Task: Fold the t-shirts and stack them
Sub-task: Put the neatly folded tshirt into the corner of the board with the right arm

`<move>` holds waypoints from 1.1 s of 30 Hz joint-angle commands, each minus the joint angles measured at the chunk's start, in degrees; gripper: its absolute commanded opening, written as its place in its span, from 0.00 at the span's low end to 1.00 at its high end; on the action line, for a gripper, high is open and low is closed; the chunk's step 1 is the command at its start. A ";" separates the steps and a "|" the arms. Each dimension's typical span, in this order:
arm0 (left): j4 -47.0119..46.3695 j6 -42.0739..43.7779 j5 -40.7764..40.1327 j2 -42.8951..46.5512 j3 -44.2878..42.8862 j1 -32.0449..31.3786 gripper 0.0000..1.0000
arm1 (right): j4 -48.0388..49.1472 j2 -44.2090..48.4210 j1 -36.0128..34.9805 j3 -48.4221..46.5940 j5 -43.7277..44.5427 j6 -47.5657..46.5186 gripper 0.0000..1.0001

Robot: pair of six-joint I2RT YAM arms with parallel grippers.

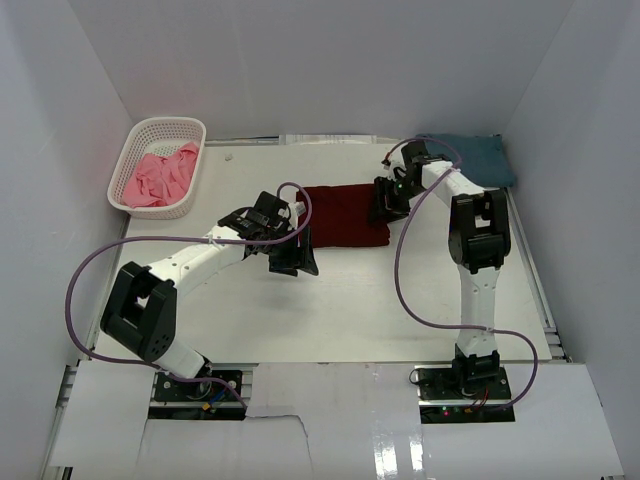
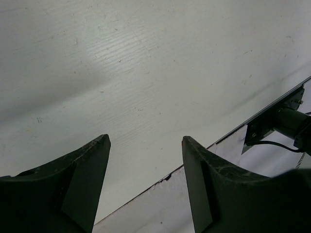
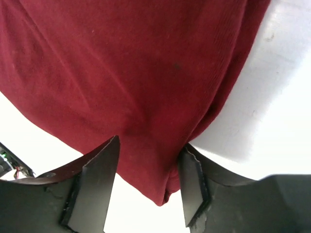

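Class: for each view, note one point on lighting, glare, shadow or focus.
Top external: even light, glare streaks on the glossy near panel; left wrist: soft sheen across the table, left gripper's fingers dark; right wrist: maroon t-shirt sharp, casting a grey shadow on the table.

Maroon t-shirt (image 1: 342, 214) folded into rectangle, lying flat mid tabletop (image 1: 330, 310). Left pincer (image 1: 294, 260) at shirt's near-left corner, over bare surface just beside cloth. Right pincer (image 1: 385, 208) at shirt's right edge, pointing down at cloth. Slate-blue t-shirt (image 1: 482, 158) folded at far right corner, partly hidden behind right arm. Pink t-shirt (image 1: 160, 178) crumpled inside white lattice basket (image 1: 165, 127), far left.
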State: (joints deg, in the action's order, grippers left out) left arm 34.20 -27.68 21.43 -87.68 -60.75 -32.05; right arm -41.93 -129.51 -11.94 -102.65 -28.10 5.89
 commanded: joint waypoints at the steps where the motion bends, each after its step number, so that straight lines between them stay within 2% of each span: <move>1: -1.32 -0.09 1.16 -0.04 -0.07 0.06 0.72 | -0.43 3.74 -0.01 0.78 1.99 0.26 0.57; 14: -1.59 0.17 1.60 -0.65 -0.33 0.06 0.71 | -0.08 5.77 1.22 3.25 7.62 1.05 0.61; 33: -1.50 0.35 1.68 -1.53 -0.95 -0.03 0.71 | 5.02 0.76 1.40 6.50 -1.17 1.67 0.60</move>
State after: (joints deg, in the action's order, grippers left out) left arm 33.80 -27.66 22.11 -89.80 -60.75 -32.05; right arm -38.37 -127.02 -10.24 -97.58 -28.27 7.55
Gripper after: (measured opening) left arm 0.712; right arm 0.600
